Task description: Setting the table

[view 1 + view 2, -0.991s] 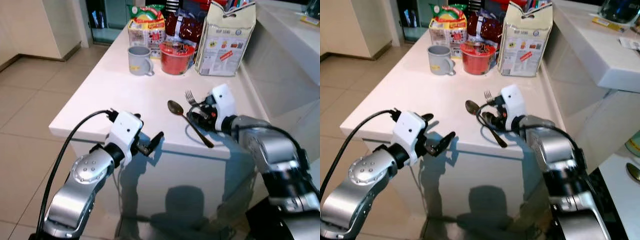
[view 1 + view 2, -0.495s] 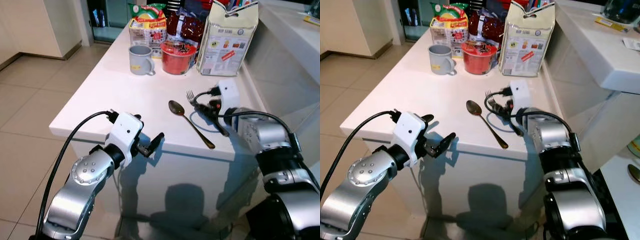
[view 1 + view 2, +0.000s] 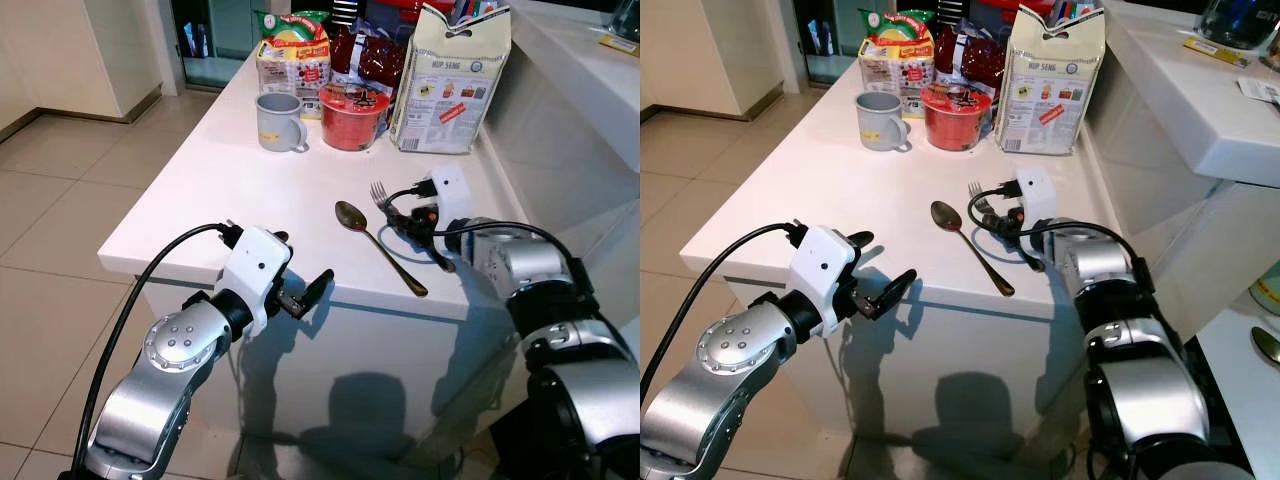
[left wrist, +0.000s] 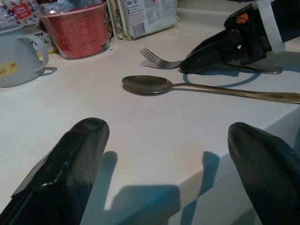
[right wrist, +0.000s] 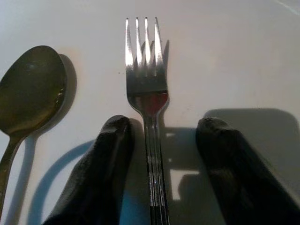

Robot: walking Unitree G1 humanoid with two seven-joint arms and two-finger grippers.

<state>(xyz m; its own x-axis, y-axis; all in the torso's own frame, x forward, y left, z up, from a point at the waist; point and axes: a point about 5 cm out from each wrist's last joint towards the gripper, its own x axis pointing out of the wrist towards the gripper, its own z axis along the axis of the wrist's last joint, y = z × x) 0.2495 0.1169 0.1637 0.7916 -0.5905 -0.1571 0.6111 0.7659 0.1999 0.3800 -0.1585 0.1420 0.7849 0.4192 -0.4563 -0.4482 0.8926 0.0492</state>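
A silver fork (image 5: 146, 79) lies flat on the white counter (image 3: 230, 185), tines pointing away from me. My right gripper (image 5: 164, 125) rests low over its handle, open, one black finger (image 5: 105, 164) on each side and neither pressing the metal. In the left eye view this gripper (image 3: 402, 214) sits just right of a bronze spoon (image 3: 375, 243) that lies diagonally near the front edge. My left gripper (image 3: 300, 265) hangs open at the counter's front edge, holding nothing; its wrist view looks across the top at the spoon (image 4: 150, 84) and the fork (image 4: 157, 60).
At the back of the counter stand a grey mug (image 3: 280, 120), a red bowl (image 3: 352, 115), a tall paper bag (image 3: 450, 80) and snack packs (image 3: 293, 55). A raised white ledge (image 3: 580, 80) runs along the right. Tiled floor (image 3: 60, 200) lies to the left.
The right wrist has rolled and drawn back slightly from the spoon's handle, with its fingers now lying along the fork. The left arm has hardly moved.
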